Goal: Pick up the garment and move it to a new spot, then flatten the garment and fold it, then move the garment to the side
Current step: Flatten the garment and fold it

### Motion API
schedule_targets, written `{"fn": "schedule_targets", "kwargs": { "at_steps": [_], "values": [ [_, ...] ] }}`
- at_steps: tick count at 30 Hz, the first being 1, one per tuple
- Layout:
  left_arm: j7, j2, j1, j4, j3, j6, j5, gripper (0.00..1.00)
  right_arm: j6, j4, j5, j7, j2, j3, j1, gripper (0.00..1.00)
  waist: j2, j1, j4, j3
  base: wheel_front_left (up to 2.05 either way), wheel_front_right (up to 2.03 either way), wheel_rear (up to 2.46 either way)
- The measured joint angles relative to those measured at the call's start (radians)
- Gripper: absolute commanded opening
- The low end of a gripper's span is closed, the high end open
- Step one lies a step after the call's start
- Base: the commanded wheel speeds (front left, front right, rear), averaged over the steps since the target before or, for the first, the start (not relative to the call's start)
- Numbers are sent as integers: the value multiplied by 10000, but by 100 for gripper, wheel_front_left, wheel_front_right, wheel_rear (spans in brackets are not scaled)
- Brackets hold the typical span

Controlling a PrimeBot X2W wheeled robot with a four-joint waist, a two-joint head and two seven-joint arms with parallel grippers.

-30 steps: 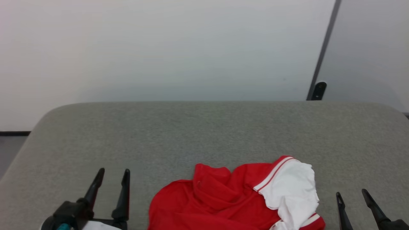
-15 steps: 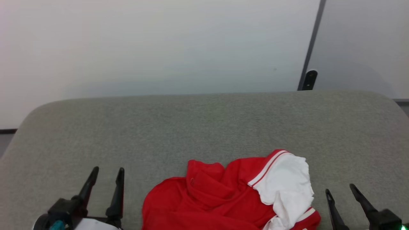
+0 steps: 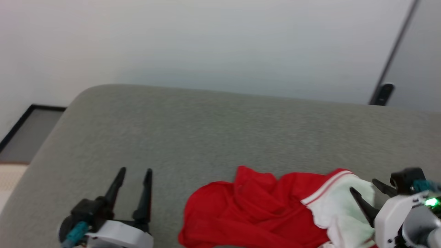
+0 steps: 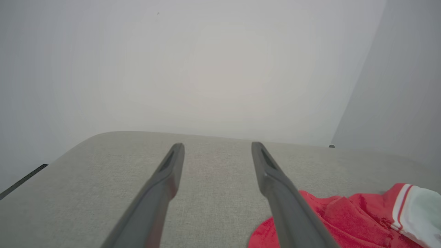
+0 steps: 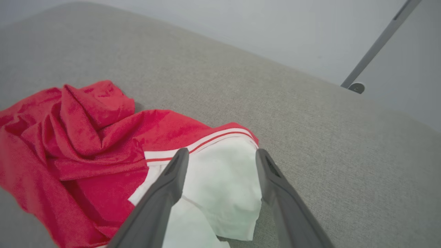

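The garment (image 3: pixel 255 210) is a crumpled red jersey with a white sleeve and striped trim, lying on the grey cushioned surface (image 3: pixel 206 131) near its front edge. My right gripper (image 3: pixel 362 185) hovers open over the white sleeve (image 5: pixel 220 179), its fingers pointing across the cloth; nothing is gripped. In the right wrist view the right gripper (image 5: pixel 222 153) spans the sleeve from above. My left gripper (image 3: pixel 134 170) stands open over bare cushion to the left of the garment (image 4: pixel 344 217). In the left wrist view the left gripper (image 4: pixel 217 146) has nothing between its fingers.
A pale wall rises behind the cushion. A dark slanted pole with a black foot (image 3: pixel 382 94) stands at the back right. Floor with a dark baseboard (image 3: pixel 31 113) shows past the cushion's left end. Bare cushion stretches behind and left of the garment.
The head camera has turned, shifting the whole picture. My right gripper has swung in from the right and now sits over the white sleeve. The left gripper stays open.
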Motion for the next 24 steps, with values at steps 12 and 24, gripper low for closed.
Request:
{"fn": "schedule_targets", "kwargs": {
  "at_steps": [12, 24],
  "values": [
    [0, -393, -498, 416, -675, 0, -219, 100, 0, 1053, 2512, 5682, -1770, 1887, -2081, 100, 0, 0, 1783, 261, 0, 0, 0],
    [0, -637, -926, 541, -777, 0, -623, 100, 0, 3183, 2472, 7607, -1210, 2017, -3256, 0, 0, 0, 2687, 868, 0, 0, 0]
  ]
}}
